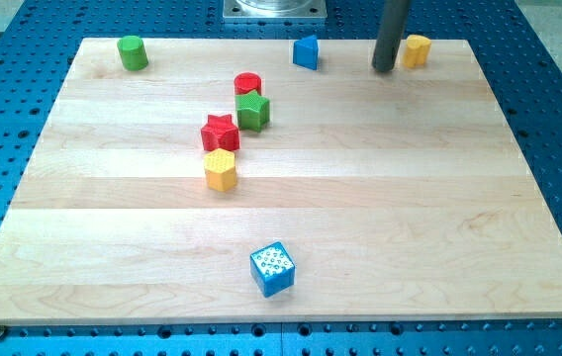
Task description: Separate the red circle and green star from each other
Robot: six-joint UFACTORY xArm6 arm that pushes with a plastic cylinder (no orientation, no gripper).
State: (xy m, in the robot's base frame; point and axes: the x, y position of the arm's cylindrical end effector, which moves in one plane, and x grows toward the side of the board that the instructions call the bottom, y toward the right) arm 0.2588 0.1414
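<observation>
The red circle (247, 84) stands in the upper middle of the wooden board, touching the green star (252, 112) just below it. My tip (384, 69) is at the view's top right, far to the right of both blocks, next to the left side of a yellow block (417, 49). The rod rises out of the top of the view.
A red star (220, 132) sits just left and below the green star, with a yellow hexagon (221, 170) touching it from below. A green cylinder (133, 52) is at top left, a blue block (306, 51) at top middle, a blue cube (272, 268) near the bottom.
</observation>
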